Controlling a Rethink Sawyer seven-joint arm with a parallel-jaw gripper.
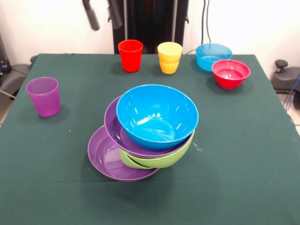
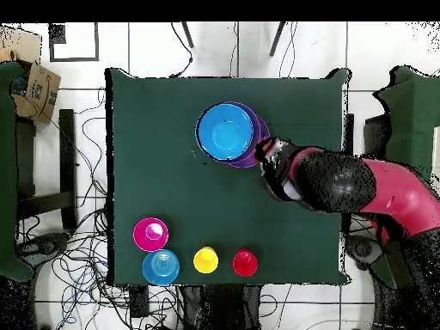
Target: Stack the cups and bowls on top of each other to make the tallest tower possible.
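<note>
The tower is a lopsided heap at the table's middle: a purple bowl (image 1: 108, 159) at the bottom, a lime green bowl (image 1: 164, 161), a second purple bowl (image 1: 114, 129) and a blue bowl (image 1: 157, 117) on top, tilted. From overhead the blue bowl (image 2: 225, 133) covers most of the heap. The red cup (image 1: 130, 55), yellow-orange cup (image 1: 169, 57), light blue bowl (image 1: 213, 56) and red bowl (image 1: 230, 73) stand along the far edge. The purple cup (image 1: 43, 96) stands alone at the left. My gripper (image 1: 103, 14) hangs open and empty, high above the table beside the heap. The small green bowl is in the heap.
In the overhead view my red and black arm (image 2: 344, 185) reaches over the table's right part beside the heap and hides the purple cup. The dark green table (image 1: 243, 154) has bare cloth at the front and right. A cardboard box (image 2: 34, 86) sits off the table.
</note>
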